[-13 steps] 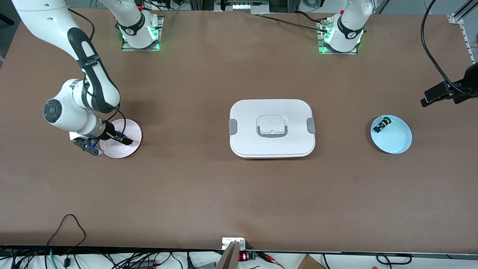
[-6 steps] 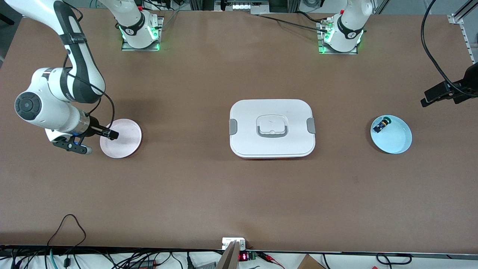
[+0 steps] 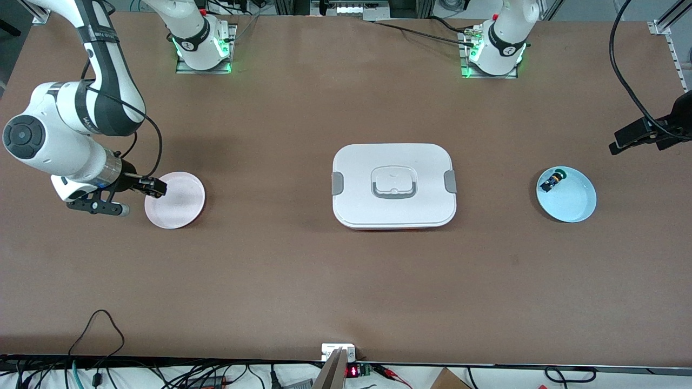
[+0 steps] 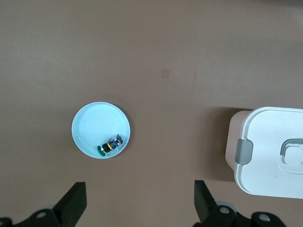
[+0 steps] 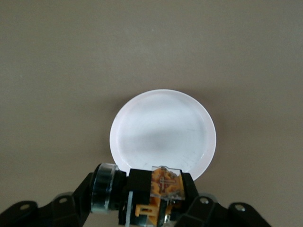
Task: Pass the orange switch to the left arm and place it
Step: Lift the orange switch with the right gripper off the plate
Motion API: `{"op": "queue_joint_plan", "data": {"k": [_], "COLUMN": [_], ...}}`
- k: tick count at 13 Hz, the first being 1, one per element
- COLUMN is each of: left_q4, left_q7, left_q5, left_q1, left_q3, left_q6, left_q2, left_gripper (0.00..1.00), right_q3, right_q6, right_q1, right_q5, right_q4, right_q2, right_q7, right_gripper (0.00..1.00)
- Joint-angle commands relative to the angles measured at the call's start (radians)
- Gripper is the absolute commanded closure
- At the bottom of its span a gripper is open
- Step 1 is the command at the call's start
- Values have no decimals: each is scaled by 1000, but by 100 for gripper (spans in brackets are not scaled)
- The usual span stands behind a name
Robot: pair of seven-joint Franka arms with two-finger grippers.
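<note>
Right gripper (image 3: 154, 186) hangs over the edge of the pink plate (image 3: 181, 208) at the right arm's end of the table. Jaws closed on the orange switch (image 5: 158, 194); the right wrist view shows the switch lying sideways between them, orange body visible, clear cap end against the left finger. Plate otherwise bare.

Left gripper (image 4: 139, 210) is up high near the left arm's end of the table, jaws spread wide, nothing held. Its wrist view looks down on the blue plate (image 4: 92, 120), which carries the green switch (image 4: 110, 144), and on one end of the box (image 4: 272, 151). This arm waits.

Box (image 3: 394, 216) sits mid-table, squarely between the two plates.

Risks, as judgement:
- Grip is on the two ends of the switch. A quick swing could rotate or shed it.
- A straight carry toward the left arm passes over the box; too low a path would clip the lid or handle.
- Handover is tight: the part is tiny and there is little free surface for second jaws. Early release by the right gripper would drop it.
- The green switch is a lookalike; the left arm could go for the wrong one.
</note>
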Motion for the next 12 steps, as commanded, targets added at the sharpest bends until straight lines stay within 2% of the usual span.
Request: {"op": "queue_joint_plan", "data": {"k": [1,3,5,10,12], "left_q4": [19,19,19,19,19], "left_q7": [19,19,21,19,21], "left_q5": [-14,-14,-14,-20,-21], "left_q1": [2,2,2,9,16], "left_q3": [1,1,3,3,3], "left_q6": [-8,-8,-8,-8,-8], "left_q2": [8,8,8,8,11], "left_gripper": [0,0,0,0,0], "right_q3": [12,43,72,162,182], "right_q6": [-95,-200,-247,-244,-236], "right_q1": [19,22,22,22,22], "right_q5": [-16,-14,-7,36,50], "right_q4": [91,181,230,286,306], "right_q2": [-7,-7,-13,-48,-48], "right_q7": [-19,-57,-132,-145,-245], "right_gripper": [72,72,72,74,77]}}
